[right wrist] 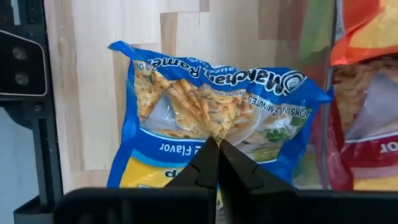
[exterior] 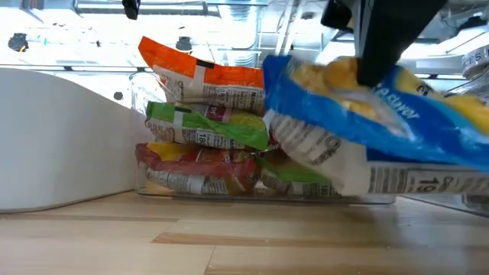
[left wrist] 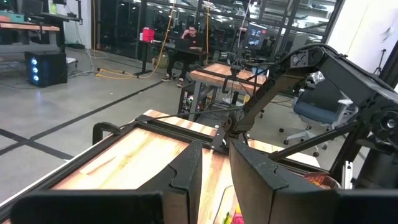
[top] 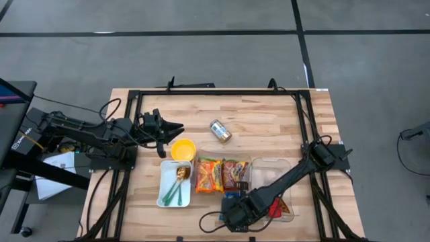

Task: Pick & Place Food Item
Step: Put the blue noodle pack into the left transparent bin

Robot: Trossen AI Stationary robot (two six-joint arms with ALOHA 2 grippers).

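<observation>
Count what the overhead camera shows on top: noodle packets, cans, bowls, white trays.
Noodle packets: 3 (orange packet, red-brown packet, blue packet clamped in the right gripper)
Cans: 1, the can
Bowls: 1, the yellow bowl
White trays: 1, the white tray
Total: 6

Left gripper fills the lower part of the frame: two dark, blocky fingers standing side by side with a narrow gap between, nothing visibly held. Beyond them, light wooden tabletop edged by a black metal frame rail. A dark robot arm slants across on the far side, grey joint housing near the top. Orange-red printed packet edge shows beside the far finger. Behind the table: grey concrete floor with dark lines, a second wooden workbench, a blue-grey swivel office chair, and a seated person in dark clothing at a desk.
</observation>
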